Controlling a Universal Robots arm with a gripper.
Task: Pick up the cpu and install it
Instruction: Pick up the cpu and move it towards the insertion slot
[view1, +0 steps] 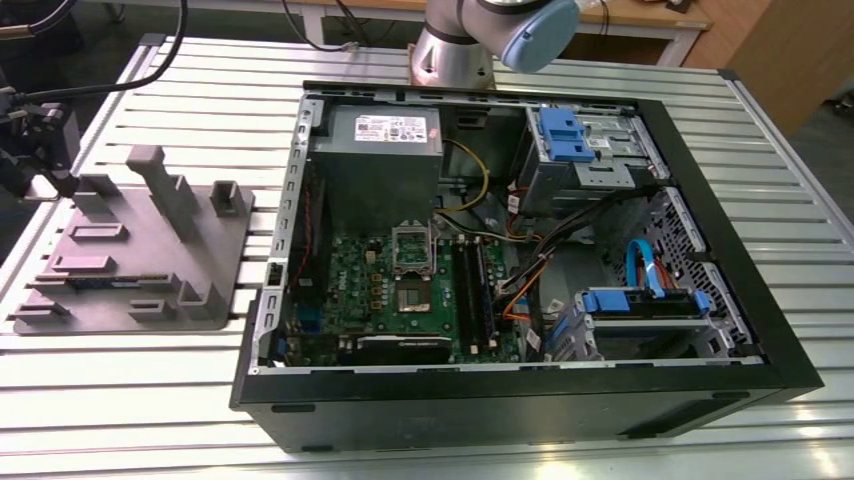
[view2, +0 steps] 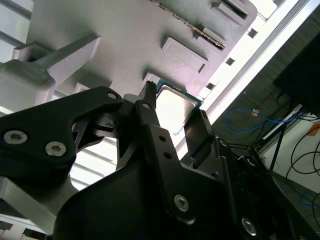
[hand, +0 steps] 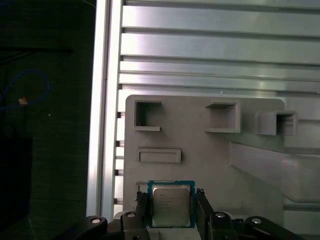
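The cpu (hand: 171, 204) is a small square chip with a silvery top and a green rim, seen in both wrist views (view2: 175, 104). It sits over the grey fixture plate (hand: 210, 165), near the plate's edge. My gripper (hand: 171, 212) has a black finger pressed against each side of the chip, so it is shut on it. Whether the chip still rests on the plate I cannot tell. In the exterior view the gripper (view1: 54, 170) is at the far left, over the back corner of the fixture plate (view1: 134, 270).
An open black computer case (view1: 747, 370) lies on the slatted metal table (view1: 134, 420) to the exterior view's right of the plate. Its green motherboard (view1: 350, 290) has a socket (view1: 412, 292) near the middle. The arm's base (view1: 454, 50) stands behind the case. Upright blocks (view1: 174, 190) rise from the plate.
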